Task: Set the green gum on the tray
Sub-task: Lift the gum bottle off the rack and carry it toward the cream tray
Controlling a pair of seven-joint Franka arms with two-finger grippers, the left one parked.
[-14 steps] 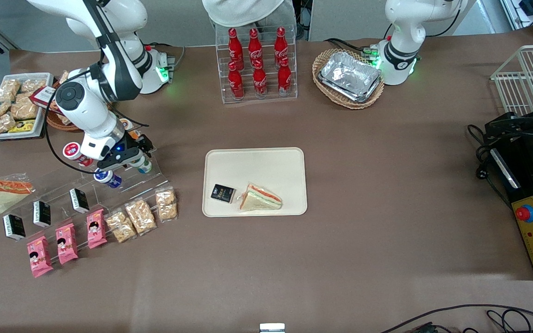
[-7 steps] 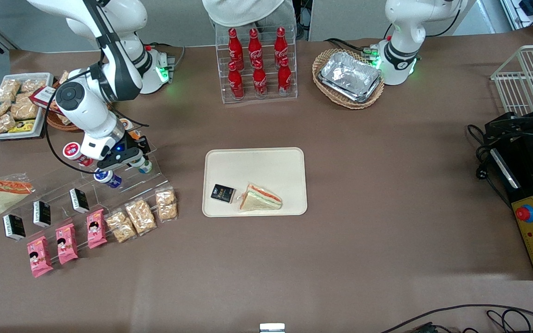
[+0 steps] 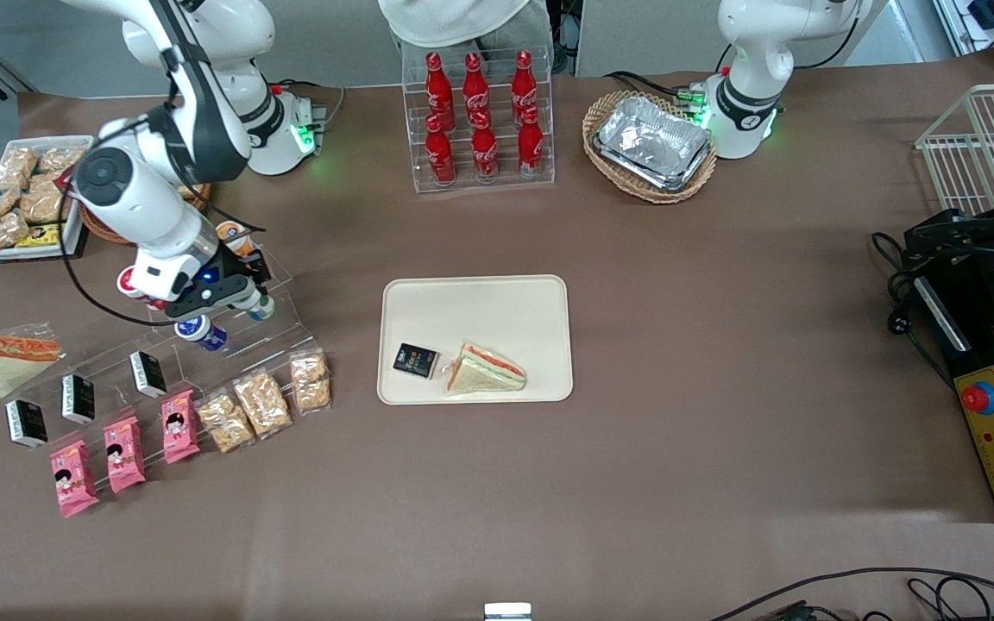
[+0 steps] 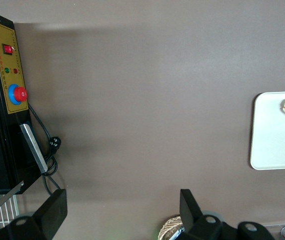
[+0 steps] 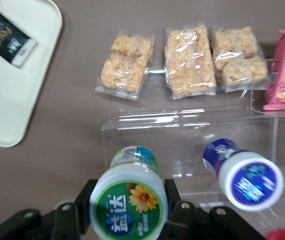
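Note:
The green gum [image 5: 129, 202] is a white bottle with a green lid bearing a yellow flower. My right gripper [image 5: 130, 205] is shut on it, one finger [image 5: 85, 200] on each side of the lid, holding it just over the clear acrylic stand [image 5: 182, 135]. In the front view the gripper [image 3: 242, 300] and the gum [image 3: 261, 307] are over the stand toward the working arm's end of the table. The cream tray [image 3: 475, 306] lies at the table's middle and holds a black packet [image 3: 414, 360] and a sandwich [image 3: 486, 369]. Its corner shows in the right wrist view [image 5: 7, 90].
A blue-lidded bottle [image 3: 199, 331] [image 5: 250, 180] lies on the stand beside the gum. An orange-lidded bottle [image 3: 229, 233] and a red-lidded one [image 3: 130, 280] sit by the arm. Snack bags [image 3: 264, 401], pink packets [image 3: 122, 453] and black packets [image 3: 78, 397] lie nearer the front camera.
My right arm has risen a little. The green gum has moved with the gripper.

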